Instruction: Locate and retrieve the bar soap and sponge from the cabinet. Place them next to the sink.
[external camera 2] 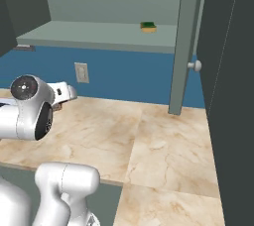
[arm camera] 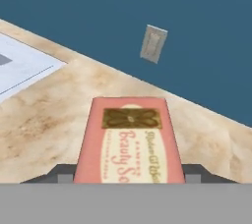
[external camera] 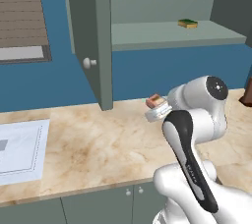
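Note:
My gripper (external camera: 155,107) is shut on the pinkish-red bar soap (external camera: 155,101) and hovers over the marble counter, below and in front of the cabinet shelf. In the hand view the bar soap (arm camera: 129,142) lies flat between the two dark fingertips (arm camera: 59,174), label up. The green-and-yellow sponge (external camera: 187,23) rests on the shelf of the grey-green cabinet (external camera: 167,34), also seen as the sponge (external camera 2: 148,27) from the right. The cabinet door (external camera: 91,36) stands open with its round knob towards me. The pale sink (external camera: 19,147) lies at the counter's left end, well left of the gripper.
A wall outlet (external camera 2: 81,73) sits on the blue backsplash behind the counter. The open door's lower edge hangs just above the marble counter (external camera: 98,144) between gripper and sink. A dark object (external camera: 246,95) stands at the far right. Low cabinets with small knobs run under the counter edge.

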Robot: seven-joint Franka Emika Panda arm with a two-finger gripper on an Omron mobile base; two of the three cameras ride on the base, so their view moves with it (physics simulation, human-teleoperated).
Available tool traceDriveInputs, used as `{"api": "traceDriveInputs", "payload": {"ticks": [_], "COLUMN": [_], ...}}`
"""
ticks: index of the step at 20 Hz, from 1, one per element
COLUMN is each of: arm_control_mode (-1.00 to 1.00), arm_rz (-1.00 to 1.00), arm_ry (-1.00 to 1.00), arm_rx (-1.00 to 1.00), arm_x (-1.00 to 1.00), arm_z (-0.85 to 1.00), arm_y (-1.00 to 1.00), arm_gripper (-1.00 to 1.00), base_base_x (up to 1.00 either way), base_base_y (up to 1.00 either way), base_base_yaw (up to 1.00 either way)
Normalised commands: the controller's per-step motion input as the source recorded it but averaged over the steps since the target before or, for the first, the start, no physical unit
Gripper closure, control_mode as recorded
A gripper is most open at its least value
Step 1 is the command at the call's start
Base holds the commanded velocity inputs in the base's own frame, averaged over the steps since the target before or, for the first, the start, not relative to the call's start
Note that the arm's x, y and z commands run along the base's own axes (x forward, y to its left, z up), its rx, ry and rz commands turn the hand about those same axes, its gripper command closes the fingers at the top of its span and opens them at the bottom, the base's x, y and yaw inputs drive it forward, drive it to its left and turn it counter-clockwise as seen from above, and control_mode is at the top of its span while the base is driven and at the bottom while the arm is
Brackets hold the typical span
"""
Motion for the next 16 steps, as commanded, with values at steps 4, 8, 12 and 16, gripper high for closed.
{"api": "traceDriveInputs", "payload": {"ticks": [4, 8, 12, 16], "arm_control_mode": [-1.0, -1.0, -1.0, -1.0], "arm_rz": [0.2, 0.21, 0.21, 0.19], "arm_ry": [0.12, 0.15, 0.16, 0.12], "arm_rx": [-0.21, -0.02, -0.01, -0.07], "arm_x": [0.44, 0.62, 0.65, 0.48], "arm_z": [-0.5, -0.49, -0.48, -0.48], "arm_y": [0.41, 0.42, 0.39, 0.51], "arm_gripper": [1.0, 1.0, 1.0, 1.0], "base_base_x": [0.0, 0.0, 0.0, 0.0], "base_base_y": [0.0, 0.0, 0.0, 0.0], "base_base_yaw": [0.0, 0.0, 0.0, 0.0]}}
